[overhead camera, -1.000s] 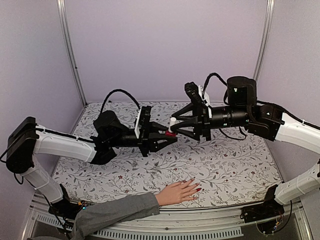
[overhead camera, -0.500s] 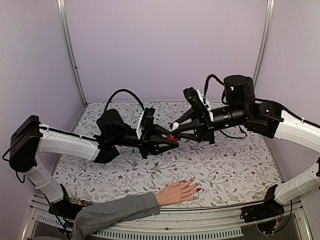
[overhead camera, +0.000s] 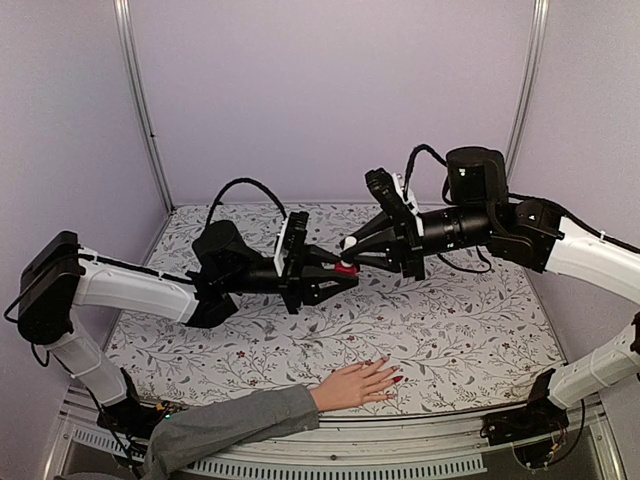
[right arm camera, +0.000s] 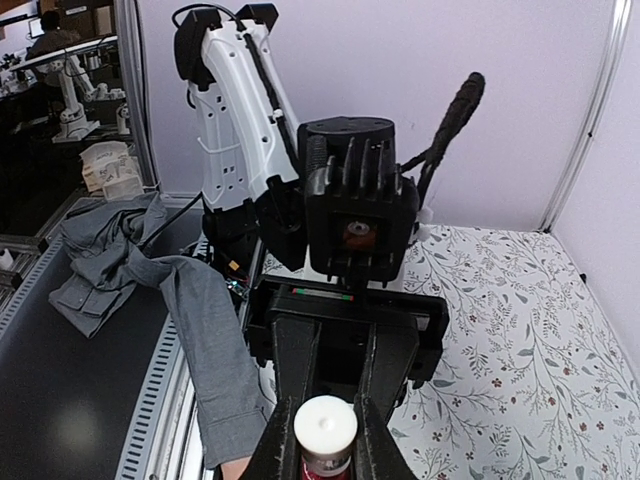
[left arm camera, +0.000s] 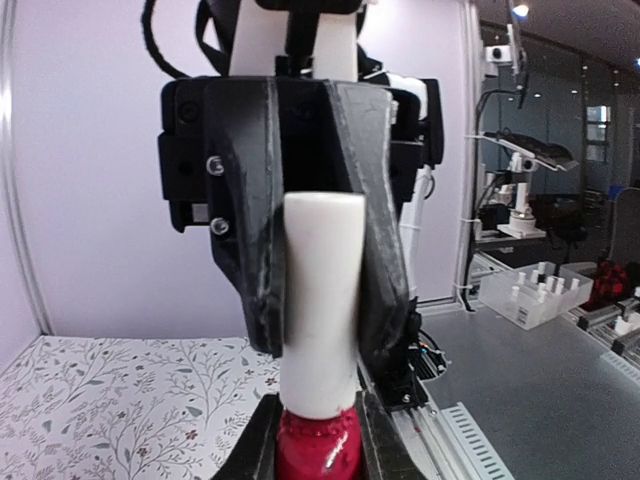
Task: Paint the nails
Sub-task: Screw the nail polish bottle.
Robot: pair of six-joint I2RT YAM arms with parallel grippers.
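Apparently the opening step: the left pincer (overhead camera: 338,274) grasps the red polish bottle (left arm camera: 318,452) and the right pincer (overhead camera: 352,248) clamps its white cap (left arm camera: 322,300), over the middle of the table (overhead camera: 470,320). Next, twist the cap free, then reach the nails (overhead camera: 392,374) at the near edge.

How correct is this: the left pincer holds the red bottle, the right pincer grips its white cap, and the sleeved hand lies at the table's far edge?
No: the top external view shows the sleeved hand at the near edge of the table. The left pincer holds the red bottle, the right pincer its white cap.
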